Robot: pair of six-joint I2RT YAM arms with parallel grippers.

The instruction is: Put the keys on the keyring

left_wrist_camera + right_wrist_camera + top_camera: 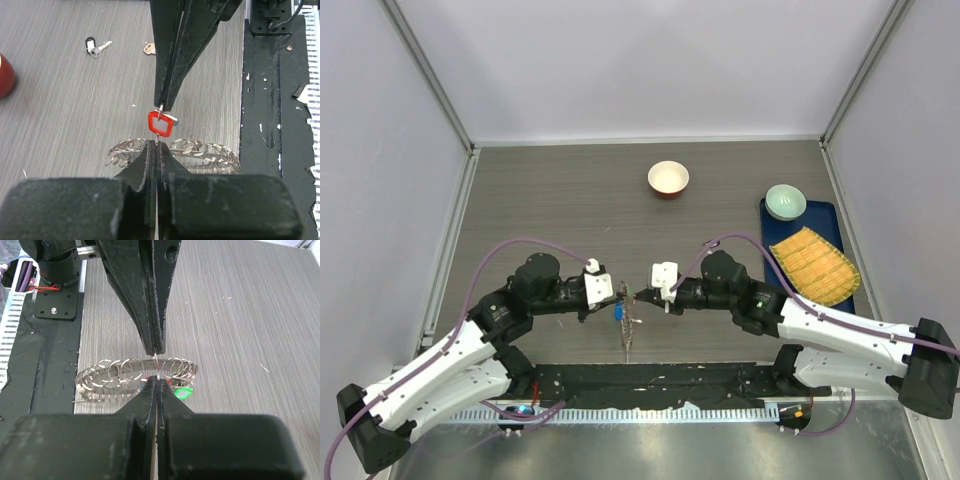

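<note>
Around the middle of the worktop (570,200), a loose black-headed key (91,46) and a second key (149,48), head colour unclear, lie flat. Left fingers (148,159) are clenched on the keyring (200,150), a green key (184,391) beside it; right fingers (167,75), pressed together, pinch the red key (161,123) just above. Toward the far edge sits a red-and-cream bowl (668,178); by the right edge, a blue tray (825,215) carries a green bowl (785,201) and a yellow mat (814,265).

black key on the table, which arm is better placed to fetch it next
Right, likely: the black key lies beyond the right gripper, on its side, once it frees the red key. The left gripper is shut on the keyring.
</note>
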